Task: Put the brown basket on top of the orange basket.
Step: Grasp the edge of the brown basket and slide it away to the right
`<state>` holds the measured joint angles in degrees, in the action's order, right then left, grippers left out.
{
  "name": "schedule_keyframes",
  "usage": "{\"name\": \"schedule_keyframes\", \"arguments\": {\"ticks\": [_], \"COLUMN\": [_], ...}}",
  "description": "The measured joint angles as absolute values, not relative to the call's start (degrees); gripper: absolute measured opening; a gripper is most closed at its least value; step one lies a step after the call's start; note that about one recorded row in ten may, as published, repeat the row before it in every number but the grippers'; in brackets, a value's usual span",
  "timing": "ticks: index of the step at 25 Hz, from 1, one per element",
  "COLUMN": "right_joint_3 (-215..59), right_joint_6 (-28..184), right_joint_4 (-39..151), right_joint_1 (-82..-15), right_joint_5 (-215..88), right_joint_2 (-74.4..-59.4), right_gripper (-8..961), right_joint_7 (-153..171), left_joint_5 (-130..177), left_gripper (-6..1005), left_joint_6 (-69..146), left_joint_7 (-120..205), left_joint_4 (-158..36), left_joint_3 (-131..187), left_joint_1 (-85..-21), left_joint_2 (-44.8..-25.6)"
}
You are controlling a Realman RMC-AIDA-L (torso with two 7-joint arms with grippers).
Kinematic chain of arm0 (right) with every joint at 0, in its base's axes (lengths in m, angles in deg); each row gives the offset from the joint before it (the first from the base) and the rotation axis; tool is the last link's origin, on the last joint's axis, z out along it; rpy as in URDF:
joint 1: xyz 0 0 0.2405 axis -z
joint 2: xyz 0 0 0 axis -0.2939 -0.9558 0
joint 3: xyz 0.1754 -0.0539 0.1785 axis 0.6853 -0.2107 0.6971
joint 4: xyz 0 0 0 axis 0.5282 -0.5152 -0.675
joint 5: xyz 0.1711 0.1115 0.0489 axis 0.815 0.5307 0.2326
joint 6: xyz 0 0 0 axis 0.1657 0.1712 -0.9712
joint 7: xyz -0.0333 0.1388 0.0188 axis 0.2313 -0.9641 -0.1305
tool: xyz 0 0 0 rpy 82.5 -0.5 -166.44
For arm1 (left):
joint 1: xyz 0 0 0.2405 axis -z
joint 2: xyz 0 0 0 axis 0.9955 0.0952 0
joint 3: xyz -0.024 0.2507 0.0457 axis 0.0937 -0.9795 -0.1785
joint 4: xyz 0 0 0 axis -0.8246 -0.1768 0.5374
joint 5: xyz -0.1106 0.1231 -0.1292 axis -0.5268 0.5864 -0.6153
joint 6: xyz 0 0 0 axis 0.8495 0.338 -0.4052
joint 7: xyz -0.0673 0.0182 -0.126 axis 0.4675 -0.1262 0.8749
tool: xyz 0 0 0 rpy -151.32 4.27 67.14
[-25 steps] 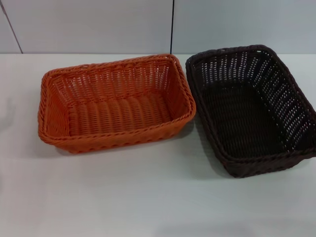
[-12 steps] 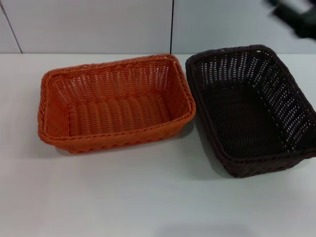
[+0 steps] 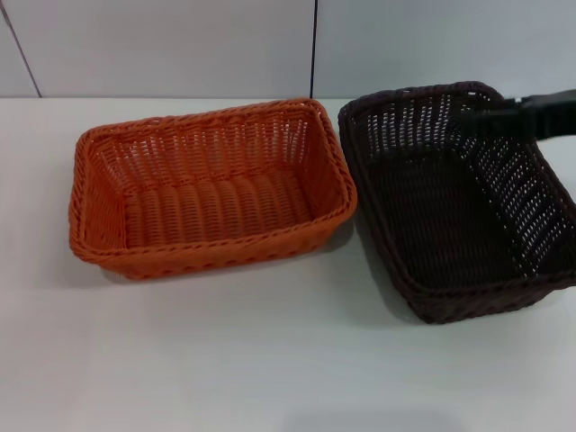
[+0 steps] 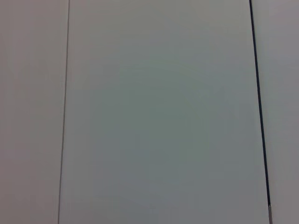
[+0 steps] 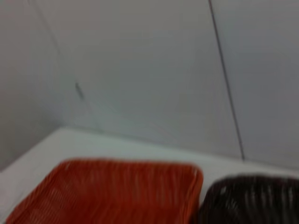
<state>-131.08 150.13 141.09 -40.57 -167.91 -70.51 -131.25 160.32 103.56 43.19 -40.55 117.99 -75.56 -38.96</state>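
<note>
Basket, brown basket, lies under right gripper; grip state unclear.

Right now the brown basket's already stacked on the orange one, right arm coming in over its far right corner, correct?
Not stacked. The head view shows the brown basket sitting on the table beside the orange basket, to its right. The right gripper is indeed over its far right corner.

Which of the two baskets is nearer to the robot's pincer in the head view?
The brown basket, on the robot's right. The right pincer reaches over its far right corner, whereas the orange basket lies apart on the left.
</note>
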Motion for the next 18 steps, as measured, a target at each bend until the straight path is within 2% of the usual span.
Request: {"name": "schedule_keyframes", "arguments": {"ticks": [2,3,4,9,12,18], "right_joint_3": [-129.18,-127.47,-127.47,-125.81,-127.16,-131.72], "right_joint_6": [158.15,164.96,164.96,177.56,183.37,185.98], "right_joint_4": [142.51,142.73,142.73,141.15,140.22,140.59], "right_joint_1": [-42.71,-45.16,-45.16,-50.93,-54.05,-57.39], "right_joint_5": [-167.70,-167.90,-167.90,-170.99,-175.15,-182.31], "right_joint_2": [-69.27,-68.03,-68.03,-65.97,-65.50,-65.50], "right_gripper": [829,829,829,829,829,830], "right_joint_7": [-131.37,-131.34,-131.34,-130.81,-129.67,-126.58], "left_joint_5": [159.92,159.82,159.53,158.49,157.97,157.32], "left_gripper": [790,790,790,789,789,789], "left_joint_6": [102.51,102.28,101.87,101.13,100.87,100.21], "left_joint_7": [43.20,43.20,43.20,43.23,43.24,43.27], "left_joint_4": [-40.61,-40.70,-40.88,-42.36,-43.14,-43.43], "left_joint_3": [118.00,118.01,118.01,118.01,118.01,118.01], "left_joint_1": [-75.11,-74.97,-74.67,-73.26,-72.69,-72.42], "left_joint_2": [-38.90,-38.89,-38.86,-38.85,-38.84,-38.84]}}
